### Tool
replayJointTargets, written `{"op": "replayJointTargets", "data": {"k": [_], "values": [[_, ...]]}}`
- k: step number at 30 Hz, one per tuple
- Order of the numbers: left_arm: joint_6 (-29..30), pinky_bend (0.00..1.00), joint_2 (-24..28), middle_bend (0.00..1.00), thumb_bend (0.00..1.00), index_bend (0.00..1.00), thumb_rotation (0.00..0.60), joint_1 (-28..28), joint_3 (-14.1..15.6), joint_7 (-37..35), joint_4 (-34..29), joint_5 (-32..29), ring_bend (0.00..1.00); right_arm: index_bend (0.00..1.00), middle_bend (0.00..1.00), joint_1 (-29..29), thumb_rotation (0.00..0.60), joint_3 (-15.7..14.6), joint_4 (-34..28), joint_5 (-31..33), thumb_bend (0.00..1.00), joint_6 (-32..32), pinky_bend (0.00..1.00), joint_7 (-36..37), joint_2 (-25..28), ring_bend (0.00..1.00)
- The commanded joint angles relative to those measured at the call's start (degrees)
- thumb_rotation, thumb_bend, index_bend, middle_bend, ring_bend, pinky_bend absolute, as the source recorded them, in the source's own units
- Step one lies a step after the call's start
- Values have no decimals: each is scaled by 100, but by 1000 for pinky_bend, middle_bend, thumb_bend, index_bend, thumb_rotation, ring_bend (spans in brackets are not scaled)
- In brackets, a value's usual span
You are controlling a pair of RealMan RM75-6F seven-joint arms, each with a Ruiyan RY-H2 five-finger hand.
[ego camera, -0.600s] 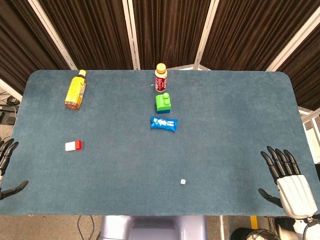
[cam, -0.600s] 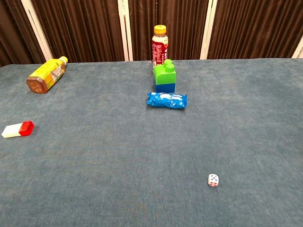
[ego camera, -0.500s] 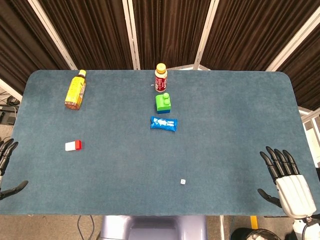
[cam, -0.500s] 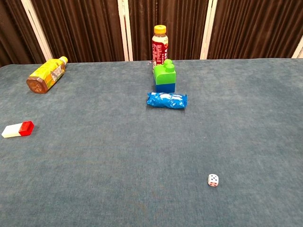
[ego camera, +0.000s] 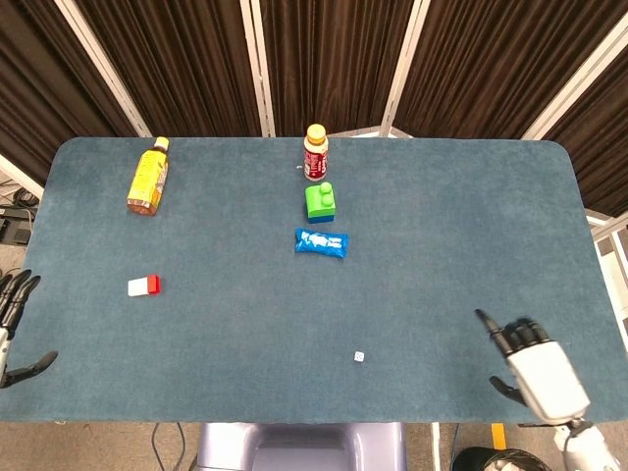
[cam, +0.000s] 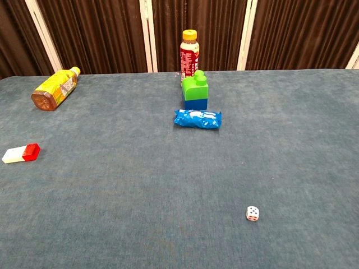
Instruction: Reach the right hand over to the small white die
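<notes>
The small white die (ego camera: 359, 356) lies on the blue table (ego camera: 442, 245) near the front edge, right of centre; the chest view shows the die (cam: 252, 213) with dark and red pips. My right hand (ego camera: 530, 368) hovers at the front right, well to the right of the die and apart from it. It holds nothing; one finger reaches out toward the left and the others are curled. My left hand (ego camera: 15, 329) sits off the front left corner with its fingers spread, holding nothing. Neither hand appears in the chest view.
A blue snack packet (ego camera: 321, 242), a green-and-blue block (ego camera: 320, 202) and a red-labelled bottle (ego camera: 316, 152) line up at the centre back. A yellow bottle (ego camera: 147, 178) lies at the back left. A white-and-red eraser (ego camera: 143, 286) sits at the left.
My right hand has moved left and inward over the table's front right, curling its fingers so they look shorter. The die and the left hand have not moved.
</notes>
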Motion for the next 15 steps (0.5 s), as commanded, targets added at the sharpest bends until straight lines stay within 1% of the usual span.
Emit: {"op": "replayJointTargets", "data": {"k": [1,3,5,15], "values": [[-176,0,-74,0,0,0,600,-90,-68,161,38,-189,0,0,769,506,600,-210,673,-606,439,-567,940,130,-313,742],[-256,0,-118,0,0,0,600,-132,-110,252,55,-304,0,0,776,707,600,-304,869,-771,459,-807,985,277,-404,756],[-321,0,-155,0,0,0,600,-163,-142,319,62,-402,0,0,777,871,600,-359,975,-846,473,-1026,999,352,-465,762],[-568,0,-316,0,0,0,600,-275,-207,635,116,-722,0,0,781,1443,600,-487,1057,-929,486,-1949,1000,200,-754,771]]}}
